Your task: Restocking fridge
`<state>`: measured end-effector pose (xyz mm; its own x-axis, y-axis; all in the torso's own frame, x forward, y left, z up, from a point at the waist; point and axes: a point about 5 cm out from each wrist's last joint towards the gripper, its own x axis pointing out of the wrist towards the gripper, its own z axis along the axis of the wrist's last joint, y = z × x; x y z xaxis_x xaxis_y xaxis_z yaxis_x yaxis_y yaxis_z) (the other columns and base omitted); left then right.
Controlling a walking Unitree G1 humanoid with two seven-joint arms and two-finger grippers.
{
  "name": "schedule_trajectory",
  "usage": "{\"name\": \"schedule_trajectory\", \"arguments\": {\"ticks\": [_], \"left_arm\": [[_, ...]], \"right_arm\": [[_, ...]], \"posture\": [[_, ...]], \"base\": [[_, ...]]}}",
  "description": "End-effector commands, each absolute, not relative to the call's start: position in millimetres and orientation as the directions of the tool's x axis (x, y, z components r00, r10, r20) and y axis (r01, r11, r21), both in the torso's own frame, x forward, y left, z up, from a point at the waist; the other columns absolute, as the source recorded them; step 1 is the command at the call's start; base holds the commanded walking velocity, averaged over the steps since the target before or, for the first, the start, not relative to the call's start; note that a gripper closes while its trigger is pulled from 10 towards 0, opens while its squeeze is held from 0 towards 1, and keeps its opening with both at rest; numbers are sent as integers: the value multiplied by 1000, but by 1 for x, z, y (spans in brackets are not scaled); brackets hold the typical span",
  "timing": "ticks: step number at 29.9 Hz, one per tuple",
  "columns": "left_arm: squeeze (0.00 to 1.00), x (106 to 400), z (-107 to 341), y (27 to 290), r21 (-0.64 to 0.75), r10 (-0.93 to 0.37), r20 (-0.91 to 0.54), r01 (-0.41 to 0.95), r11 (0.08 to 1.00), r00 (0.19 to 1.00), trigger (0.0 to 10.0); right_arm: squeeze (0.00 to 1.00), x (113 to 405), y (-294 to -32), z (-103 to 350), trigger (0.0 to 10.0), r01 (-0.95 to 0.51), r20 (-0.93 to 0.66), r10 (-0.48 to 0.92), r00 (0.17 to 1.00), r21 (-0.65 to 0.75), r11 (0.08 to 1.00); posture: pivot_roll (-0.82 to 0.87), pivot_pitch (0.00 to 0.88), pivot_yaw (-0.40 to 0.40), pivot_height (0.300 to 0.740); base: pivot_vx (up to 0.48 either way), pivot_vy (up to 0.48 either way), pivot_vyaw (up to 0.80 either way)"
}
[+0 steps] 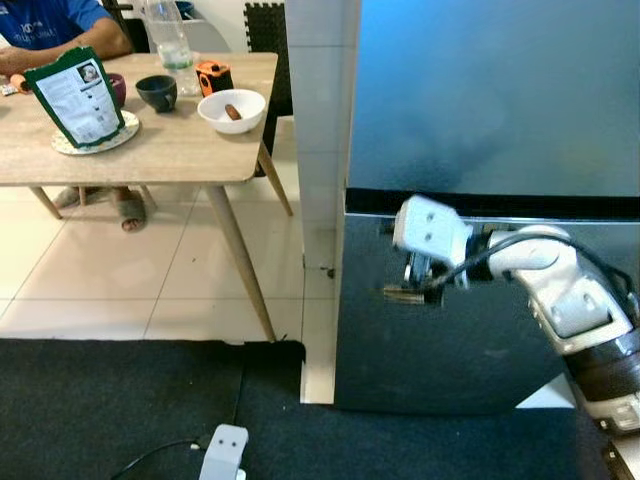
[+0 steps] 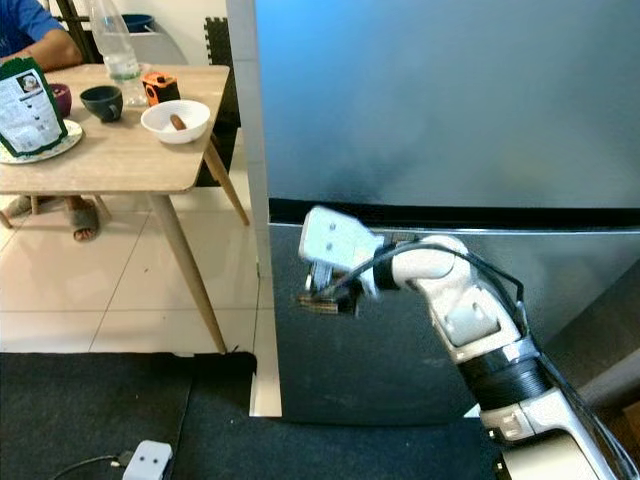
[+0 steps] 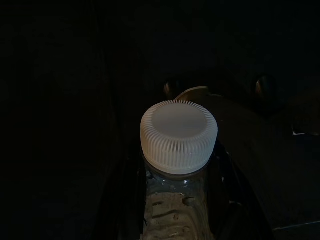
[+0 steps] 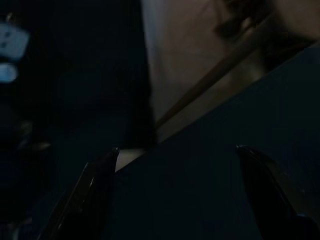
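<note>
Spread fingers (image 4: 95, 192) of the right gripper (image 1: 412, 285) reach the lower door of the steel fridge (image 1: 480, 130), left eye view, beside a wooden table (image 1: 170, 150). Left wrist view: a white-capped bottle (image 3: 178, 150) sits between the left gripper's fingers, clamped.

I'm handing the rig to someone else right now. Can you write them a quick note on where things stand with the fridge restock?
Right gripper: raised against the fridge's lower door, just under the seam between the doors, fingers spread open at the door's edge.
Left gripper: holds a clear bottle with a white ribbed cap; the wrist view is very dark.
Fridge: both doors look closed.
Table to the robot's left carries another bottle, a white bowl, a dark cup and a green pouch; a person sits there.
Done: bottle in hand.
Left: open the door, put the bottle inside, close up.
</note>
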<state>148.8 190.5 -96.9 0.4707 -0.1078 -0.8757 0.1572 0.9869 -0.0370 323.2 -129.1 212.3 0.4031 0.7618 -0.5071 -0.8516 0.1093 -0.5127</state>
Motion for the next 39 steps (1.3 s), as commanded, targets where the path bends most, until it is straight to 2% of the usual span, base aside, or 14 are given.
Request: {"name": "schedule_trajectory", "arguments": {"ticks": [1,5,8,12,18,20,22,29,35,38,39], "left_arm": [[0,130,-105,176,-96,-156,-902,164,982,403,10000],[0,130,-106,175,-97,-156,-902,164,982,403,10000],[0,131,-105,174,-100,-160,-901,165,981,404,10000],[0,131,-105,173,-101,-161,-900,166,981,405,10000],[0,131,-105,174,-100,-159,-900,164,981,406,10000],[0,131,-105,174,-100,-159,-900,163,982,406,10000],[0,130,-106,174,-101,-159,-900,161,982,406,10000],[0,128,-106,175,-98,-155,-902,159,982,403,10000],[0,128,-106,177,-94,-153,-903,163,982,401,10000],[0,128,-106,177,-94,-153,-903,163,982,401,10000],[0,129,-106,176,-93,-153,-902,164,982,403,10000]], "right_arm": [[0,319,-129,214,10000,-850,-528,754,391,-522,75],[0,320,-129,217,10000,-840,-517,755,403,-537,81],[0,319,-116,235,10000,-832,-368,847,384,-535,144],[0,323,-114,244,10000,-818,-307,861,405,-543,191],[0,351,-126,247,10000,-713,-251,758,603,-596,370],[0,354,-130,245,10000,-695,-269,728,631,-612,377],[0,358,-135,236,10000,-679,-323,675,663,-640,360],[0,361,-139,225,10000,-680,-392,621,679,-655,330],[0,352,-142,215,10000,-758,-500,642,581,-621,203],[0,352,-143,214,10000,-762,-508,643,573,-619,191],[0,350,-144,213,10000,-775,-533,642,551,-613,156]], "posture": [[-107,103,-29,740],[-107,103,-29,740],[-110,103,-29,740],[-110,103,-29,740],[-104,107,-33,740],[-104,107,-33,740],[-97,110,-36,740],[-97,109,-36,740],[-98,103,-35,740],[-98,103,-35,740],[-98,103,-35,740]], "base": [[0,0,0],[0,0,0],[0,0,0],[0,0,0],[0,0,0],[0,0,0],[0,0,0],[0,0,0],[0,0,0],[0,0,0],[0,0,0]]}}
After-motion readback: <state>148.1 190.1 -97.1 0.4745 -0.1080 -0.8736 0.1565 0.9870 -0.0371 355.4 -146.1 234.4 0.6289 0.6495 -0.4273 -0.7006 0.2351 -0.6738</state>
